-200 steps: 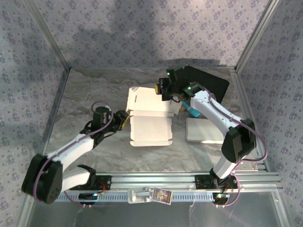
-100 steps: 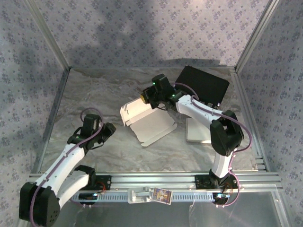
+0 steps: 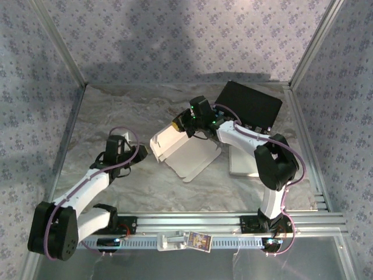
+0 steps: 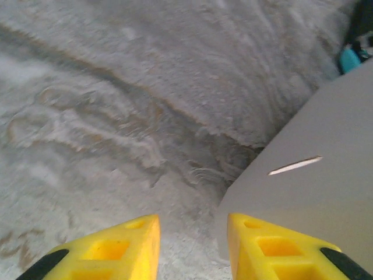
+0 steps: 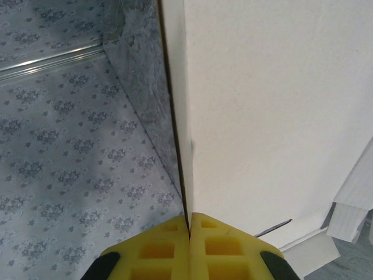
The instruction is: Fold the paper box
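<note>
Paper box (image 3: 189, 156) mostly unfolded: right gripper (image 5: 189, 220) pinches one raised flap (image 5: 262, 105), left gripper (image 4: 192, 227) parted, seemingly empty; most folds left

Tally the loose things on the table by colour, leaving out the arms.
White: 2, the paper box and a flat white sheet
Black: 1, a flat panel
Teal: 1, a small item
Total: 4

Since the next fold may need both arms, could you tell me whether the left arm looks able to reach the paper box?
Probably yes: the left claw is open and empty, with bare table between it and the nearest edge of the box; the right claw pinches a raised flap.
</note>
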You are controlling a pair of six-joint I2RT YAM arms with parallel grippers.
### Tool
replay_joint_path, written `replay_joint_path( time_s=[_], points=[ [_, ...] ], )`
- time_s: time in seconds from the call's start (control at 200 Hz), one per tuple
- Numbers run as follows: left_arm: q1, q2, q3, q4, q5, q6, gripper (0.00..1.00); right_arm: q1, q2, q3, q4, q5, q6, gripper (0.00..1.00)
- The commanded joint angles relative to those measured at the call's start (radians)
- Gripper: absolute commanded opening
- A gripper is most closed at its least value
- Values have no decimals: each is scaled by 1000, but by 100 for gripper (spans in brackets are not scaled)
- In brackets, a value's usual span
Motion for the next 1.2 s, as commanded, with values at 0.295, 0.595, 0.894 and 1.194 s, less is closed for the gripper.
replay_joint_path(
  time_s=[0.295, 0.595, 0.894, 1.194],
  points=[
    [-102, 12, -48, 187, 57, 253, 40, -8, 43, -7, 111, -65, 36, 0],
    [-108, 106, 13, 196, 59, 298, 41, 3, 40, -46, 191, -85, 34, 0],
    [-110, 167, 49, 197, 46, 324, 40, 2, 58, -180, 380, -114, 34, 0],
    [-119, 184, 56, 186, 8, 321, 39, -3, 78, -275, 582, -124, -8, 0]
  ],
)
